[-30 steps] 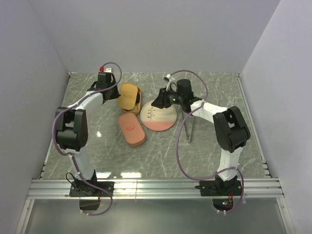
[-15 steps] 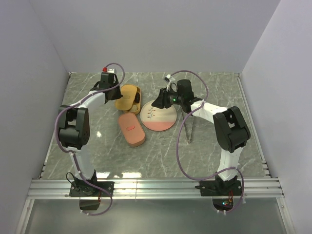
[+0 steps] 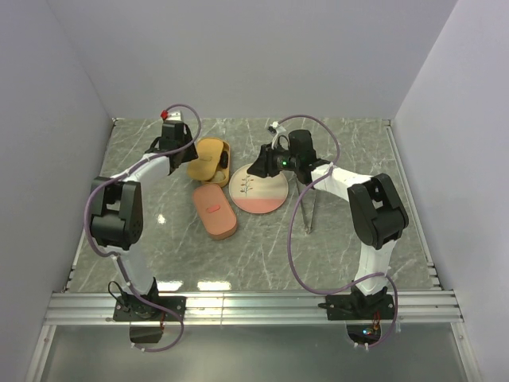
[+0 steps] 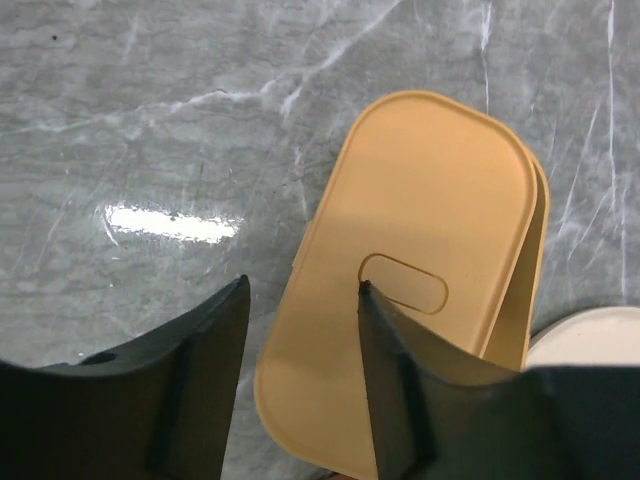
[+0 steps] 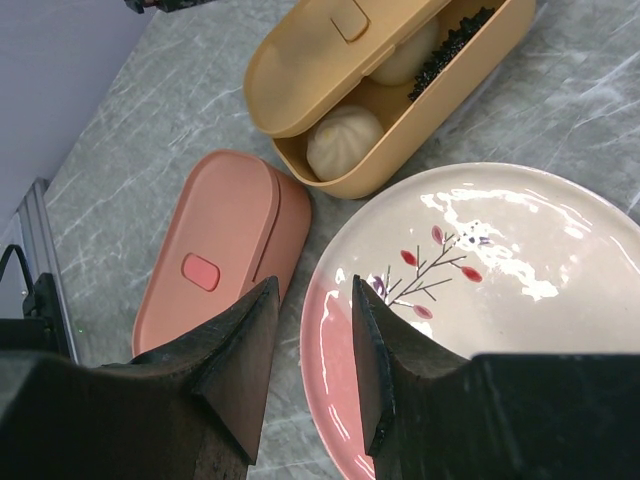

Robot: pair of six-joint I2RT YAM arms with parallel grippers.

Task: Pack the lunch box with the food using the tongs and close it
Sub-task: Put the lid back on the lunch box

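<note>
The yellow lunch box (image 3: 216, 159) stands at the back middle of the table, its lid (image 4: 420, 270) lying askew over it and leaving one side uncovered. Through that gap show food pieces: a beige ball (image 5: 343, 140), a second ball (image 5: 410, 55) and a dark piece (image 5: 450, 45). My left gripper (image 4: 302, 283) hangs open above the lid's near-left edge, holding nothing. The tongs (image 3: 308, 205) lie on the table to the right of the plate. Over the plate's left rim my right gripper (image 5: 315, 282) is open and empty.
A pink closed box (image 3: 215, 211) lies in front of the lunch box. The cream-and-pink plate (image 3: 258, 193) sits between the boxes and the tongs. White walls enclose the marble table on three sides.
The left gripper was shut on the yellow lid, brought it down onto the lunch box, then opened and let go. The right arm has not moved.
</note>
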